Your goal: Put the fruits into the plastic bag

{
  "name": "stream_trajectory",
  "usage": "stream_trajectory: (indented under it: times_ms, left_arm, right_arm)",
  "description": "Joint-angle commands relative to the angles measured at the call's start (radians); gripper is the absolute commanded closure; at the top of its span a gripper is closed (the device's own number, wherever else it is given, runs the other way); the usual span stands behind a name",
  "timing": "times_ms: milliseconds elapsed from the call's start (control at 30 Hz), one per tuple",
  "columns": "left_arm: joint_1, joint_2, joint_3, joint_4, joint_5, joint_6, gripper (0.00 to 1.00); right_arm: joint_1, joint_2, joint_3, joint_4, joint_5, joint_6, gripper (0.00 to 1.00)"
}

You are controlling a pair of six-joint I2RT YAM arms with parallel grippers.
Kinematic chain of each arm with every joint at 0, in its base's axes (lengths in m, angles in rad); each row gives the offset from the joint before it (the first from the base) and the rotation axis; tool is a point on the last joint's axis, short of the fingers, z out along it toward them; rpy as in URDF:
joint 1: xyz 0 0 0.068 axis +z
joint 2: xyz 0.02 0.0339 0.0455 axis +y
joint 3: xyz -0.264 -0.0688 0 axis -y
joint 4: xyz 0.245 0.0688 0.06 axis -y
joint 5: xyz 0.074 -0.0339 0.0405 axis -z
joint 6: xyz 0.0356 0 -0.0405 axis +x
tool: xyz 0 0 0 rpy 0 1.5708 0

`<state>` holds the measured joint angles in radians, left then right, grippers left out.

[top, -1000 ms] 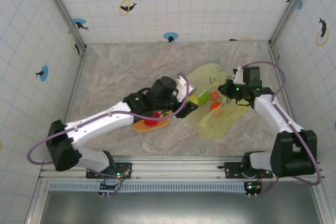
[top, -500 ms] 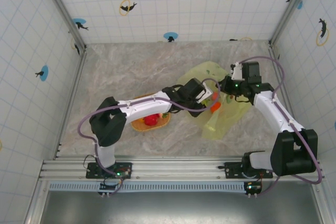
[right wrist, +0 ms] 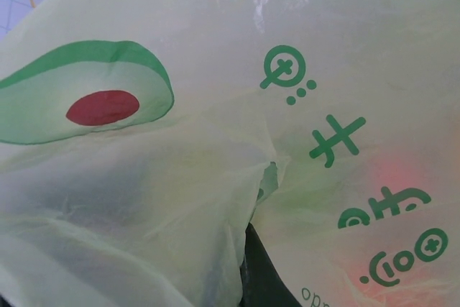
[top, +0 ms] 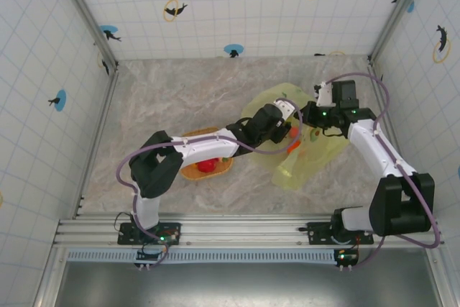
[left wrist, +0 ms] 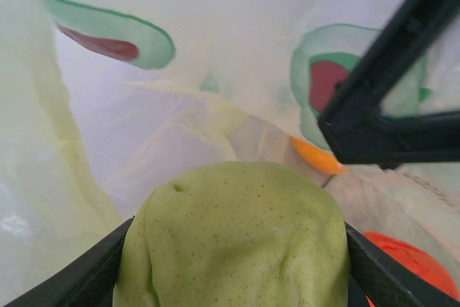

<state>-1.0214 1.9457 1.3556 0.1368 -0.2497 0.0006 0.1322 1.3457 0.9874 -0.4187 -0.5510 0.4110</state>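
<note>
Fruit going into the bag: the left gripper (top: pixel 289 121) carries a green fruit (left wrist: pixel 233 239) at the mouth of the plastic bag (top: pixel 310 162).

The left arm stretches across the table from its base, and its jaws stand part-way apart, clamped on either side of the speckled green fruit. In the left wrist view the bag's pale yellow-green film with avocado prints surrounds the fruit, with an orange fruit (left wrist: pixel 320 159) and an orange-red fruit (left wrist: pixel 411 264) lying lower down inside. The right gripper (top: pixel 311 116) is closed tight at the bag's upper rim, pinching the film, which bunches close against the right wrist camera. The bag lies on the marble table (top: pixel 165 98), right of centre. Left of it, an orange plate (top: pixel 188 173) holds a red fruit (top: pixel 207 166), partly under the left arm.
</note>
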Motion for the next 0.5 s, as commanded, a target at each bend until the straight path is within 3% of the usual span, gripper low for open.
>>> stream_trajectory:
  times_ms: [0, 467]
  left_arm:
    - [-0.004, 0.047, -0.018, 0.168, -0.071, 0.009, 0.36]
    - [-0.005, 0.223, 0.041, 0.353, -0.147, 0.059, 0.32]
  right_arm:
    - [-0.017, 0.013, 0.041, 0.03, -0.085, 0.021, 1.0]
    - [-0.041, 0.051, 0.06, 0.05, -0.115, 0.045, 1.0]
